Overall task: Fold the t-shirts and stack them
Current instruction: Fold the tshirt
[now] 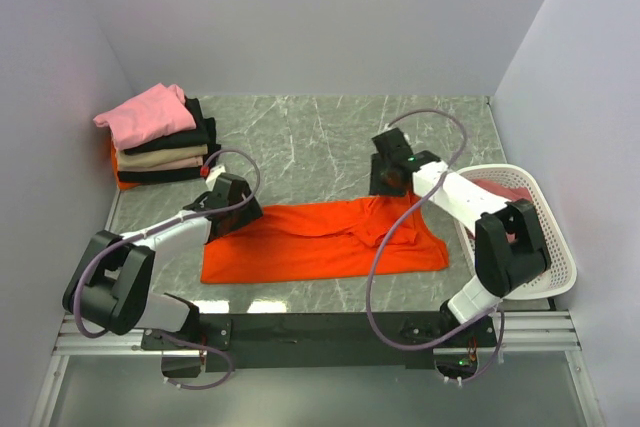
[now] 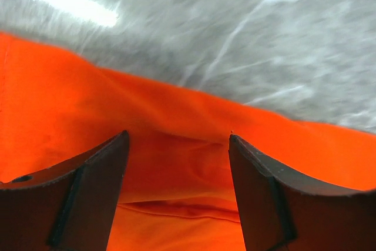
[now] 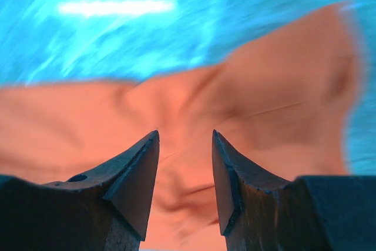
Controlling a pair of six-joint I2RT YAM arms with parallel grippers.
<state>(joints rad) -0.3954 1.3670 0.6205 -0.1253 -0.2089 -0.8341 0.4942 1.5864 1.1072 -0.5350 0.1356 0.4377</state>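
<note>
Left gripper [image 2: 178, 142]: its jaws are held wide apart and nothing is clamped. It is placed low over the far left edge of the orange t-shirt [image 1: 320, 242], and a soft fold of the cloth is seen between the two fingers.
Right gripper [image 3: 185, 139]: its jaws are parted by a smaller gap and no cloth is pinched. It is held above the far right part of the same shirt, where the cloth is wrinkled.
Orange t-shirt: it is spread on the table [image 1: 300, 137] near the arm bases, between the two arms. The left part is lying flat, and the right part is bunched toward the middle.
Stack of t-shirts [image 1: 165, 152]: it is placed at the far left of the table, well apart from the right gripper. Black and beige layers are seen in it, and a pink t-shirt [image 1: 145, 115] is laid on top.
Basket [image 1: 560, 247]: a white lattice basket is set at the right edge of the table, beside the right arm. A reddish cloth [image 1: 495, 190] is seen inside, partly hidden by the arm.
</note>
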